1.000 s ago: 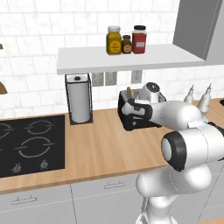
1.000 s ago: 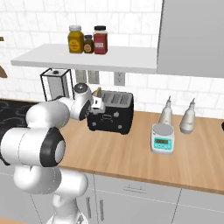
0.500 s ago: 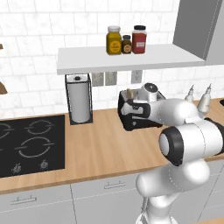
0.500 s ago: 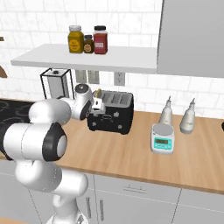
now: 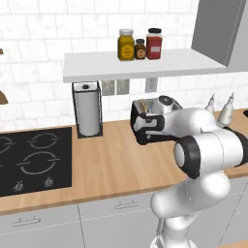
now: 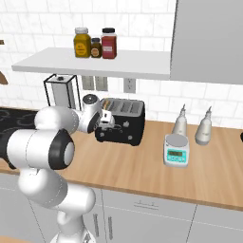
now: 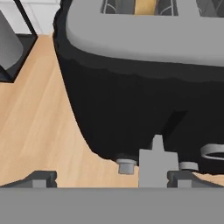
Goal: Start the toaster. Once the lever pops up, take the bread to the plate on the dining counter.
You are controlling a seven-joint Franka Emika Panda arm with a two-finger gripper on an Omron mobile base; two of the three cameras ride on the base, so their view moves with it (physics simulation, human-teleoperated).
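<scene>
**Hand at the toaster's front face, jaws spread**

The toaster (image 6: 122, 122) stands on the wood tabletop (image 6: 142, 166) against the tiled wall, and serves as landmark here. The hand (image 6: 105, 119) is pressed close to the toaster's front, spread wide and grasping nothing. In the hand view the toaster's black wall (image 7: 144, 100) looms close, with a grey lever (image 7: 157, 165) low on it between the fingertips. The bread (image 7: 144, 6) sits down in a slot of the toaster. A paper-towel roll (image 5: 87, 112) stands left of the toaster; a small scale (image 6: 176, 150) lies to its right.
</scene>
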